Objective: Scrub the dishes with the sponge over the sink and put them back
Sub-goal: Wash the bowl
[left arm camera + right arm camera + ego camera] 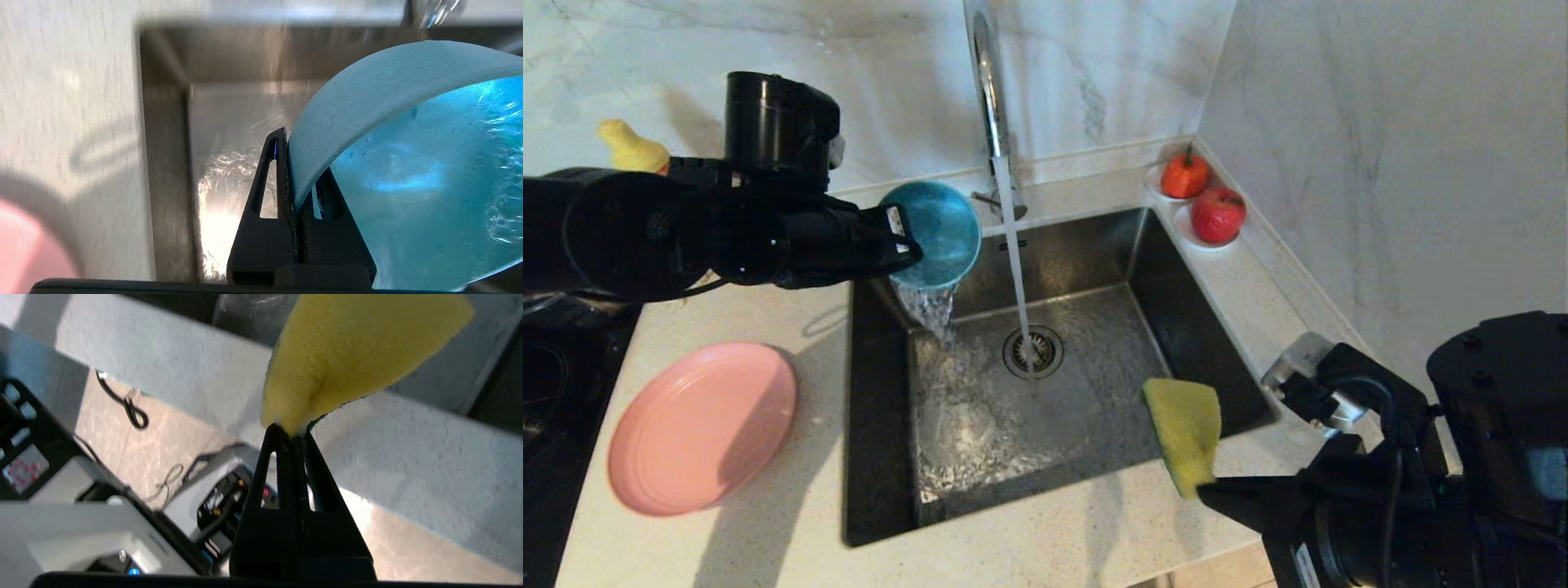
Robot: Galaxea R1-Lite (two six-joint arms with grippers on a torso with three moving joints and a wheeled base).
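Note:
My left gripper (907, 241) is shut on the rim of the teal-blue bowl (938, 233), tipped on its side over the back left corner of the sink (882, 457). Water pours out of the bowl (408, 183) into the basin. In the left wrist view one finger sits outside the bowl's wall and the other inside. Over the sink's front right edge, my right gripper (1205, 487) is shut on the lower end of the yellow sponge (1186, 433), which stands up from the fingers. The sponge (351, 351) shows a thin green layer at its edge. The pink plate (698, 425) lies flat on the counter left of the sink.
The chrome faucet (988, 90) runs a stream of water onto the drain (1033, 351). Two red fruits on white saucers (1201, 204) sit at the back right corner by the wall. A yellow bottle top (629, 147) shows behind my left arm. A dark cooktop (547, 384) lies far left.

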